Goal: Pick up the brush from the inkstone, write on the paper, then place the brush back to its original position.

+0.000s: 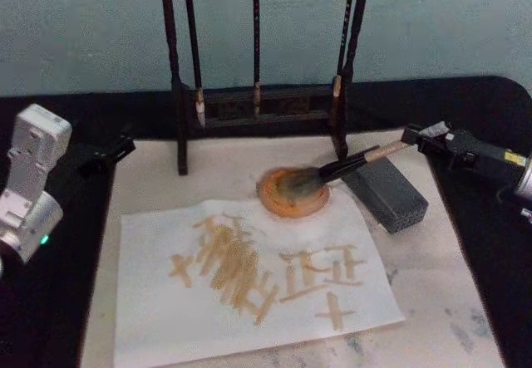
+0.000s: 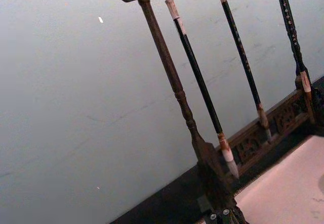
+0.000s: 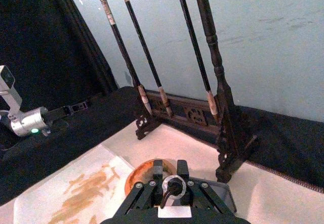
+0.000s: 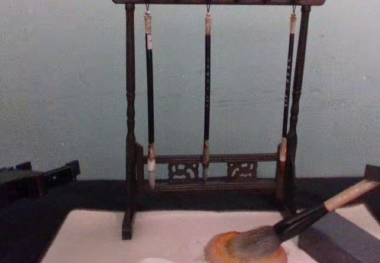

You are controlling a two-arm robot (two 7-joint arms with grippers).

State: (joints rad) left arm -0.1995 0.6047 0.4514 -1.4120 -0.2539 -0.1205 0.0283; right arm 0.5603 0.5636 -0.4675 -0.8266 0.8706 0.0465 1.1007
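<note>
- A plain pale blue-green wall (image 4: 65, 85) stands behind everything, with a few faint marks on it.
- The bench (image 1: 490, 106) is covered with black cloth up to the wall.
- A pale felt mat (image 1: 432, 301) lies on the black cloth; it has grey stains near its right side.
- The light is soft and even, and the shadows are weak.
- A dark curtain (image 3: 61, 37) hangs at the side.

From my head camera the paper (image 1: 249, 301) lies nearest, with the inkstone (image 1: 293, 192) just behind its far right corner and the block (image 1: 386, 193) right of that. The brush (image 1: 349, 167) rests its head in the inkstone, its handle slanting right over the block to the right gripper (image 1: 418, 137). Behind them stands the rack (image 1: 262, 106) with three hanging brushes (image 1: 256, 44), and the left gripper (image 1: 112, 150) is off the mat's left edge.
</note>
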